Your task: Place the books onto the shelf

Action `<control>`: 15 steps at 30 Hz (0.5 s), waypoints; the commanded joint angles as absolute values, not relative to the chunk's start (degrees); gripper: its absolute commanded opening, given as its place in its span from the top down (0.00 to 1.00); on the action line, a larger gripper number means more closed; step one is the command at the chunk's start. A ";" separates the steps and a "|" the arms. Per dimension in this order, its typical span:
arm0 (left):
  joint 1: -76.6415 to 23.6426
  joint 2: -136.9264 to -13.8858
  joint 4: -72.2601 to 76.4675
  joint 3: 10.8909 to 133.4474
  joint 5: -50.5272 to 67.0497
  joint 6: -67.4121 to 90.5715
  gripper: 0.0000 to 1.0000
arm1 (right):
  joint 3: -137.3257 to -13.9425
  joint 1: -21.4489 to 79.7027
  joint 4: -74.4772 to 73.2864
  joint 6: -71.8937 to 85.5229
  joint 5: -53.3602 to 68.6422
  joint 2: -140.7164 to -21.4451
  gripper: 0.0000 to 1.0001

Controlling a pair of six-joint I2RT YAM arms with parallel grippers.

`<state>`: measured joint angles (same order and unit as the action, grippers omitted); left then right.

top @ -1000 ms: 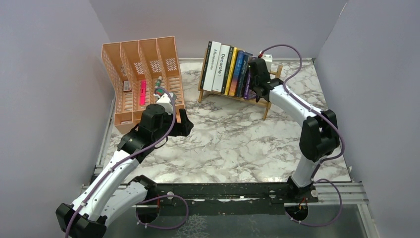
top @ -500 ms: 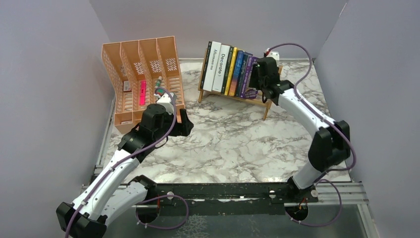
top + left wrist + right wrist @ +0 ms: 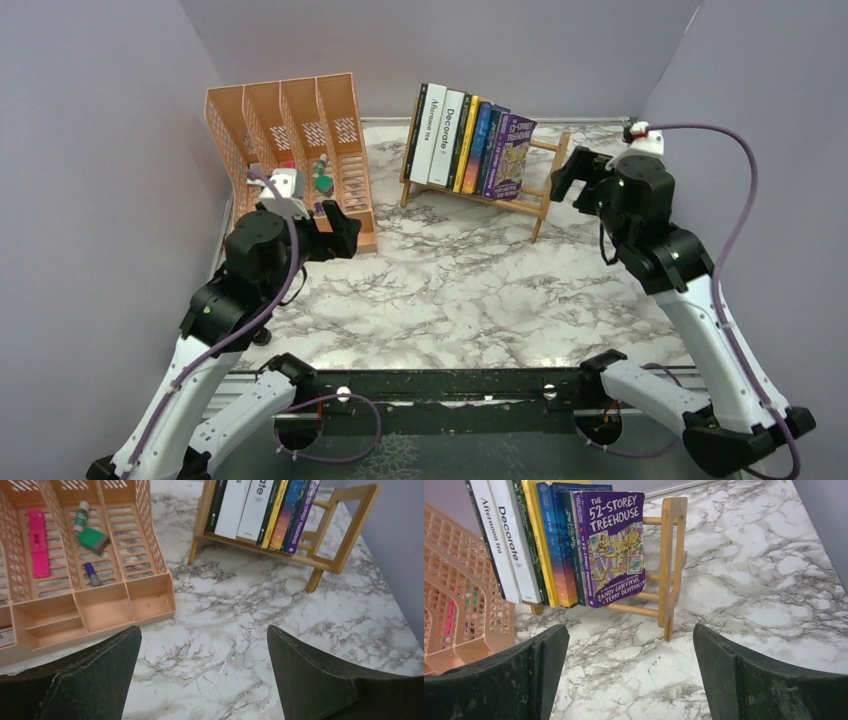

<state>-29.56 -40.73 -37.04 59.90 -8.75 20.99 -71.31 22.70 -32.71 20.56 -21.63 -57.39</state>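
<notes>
Several books (image 3: 465, 140) stand in a row on the light-wood shelf (image 3: 545, 178) at the back of the table. The purple "52-Storey Treehouse" book (image 3: 614, 545) is the rightmost and leans left against the others, beside the white "Decorate" book (image 3: 511, 540) and the yellow and blue ones. My right gripper (image 3: 562, 176) hovers to the right of the shelf (image 3: 669, 560), open and empty (image 3: 630, 630). My left gripper (image 3: 340, 232) is open and empty over the marble (image 3: 202, 635), in front of the orange organiser, well apart from the books (image 3: 260, 510).
An orange perforated file organiser (image 3: 290, 150) stands at the back left, holding a pink item (image 3: 37, 540), a green block (image 3: 92, 539) and small pens. Grey walls close in the table on three sides. Marble tabletop (image 3: 470, 290) lies between the arms.
My right gripper let go of the purple book, opened wide and drew back to the right. The book now leans on the row. My left arm pulled back to the left and opened a little.
</notes>
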 commanded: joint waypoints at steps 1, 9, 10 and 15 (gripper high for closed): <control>-29.27 -37.43 -44.01 65.82 -15.05 18.25 0.03 | -72.15 22.79 -41.52 20.92 -21.27 -50.72 0.00; -29.27 -35.52 -52.10 73.79 -22.09 17.61 0.01 | -76.45 22.79 -46.50 19.40 -24.94 -42.85 0.00; -29.27 -35.51 -52.83 74.61 -22.73 17.58 0.01 | -76.73 22.77 -46.69 19.22 -25.16 -42.03 0.00; -29.27 -34.66 -54.70 76.85 -24.04 17.82 0.01 | -75.95 22.76 -45.83 18.04 -26.36 -40.19 0.00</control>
<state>-29.56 -35.77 -50.98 74.56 -20.27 18.52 -75.92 22.70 -43.86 19.81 -23.79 -40.84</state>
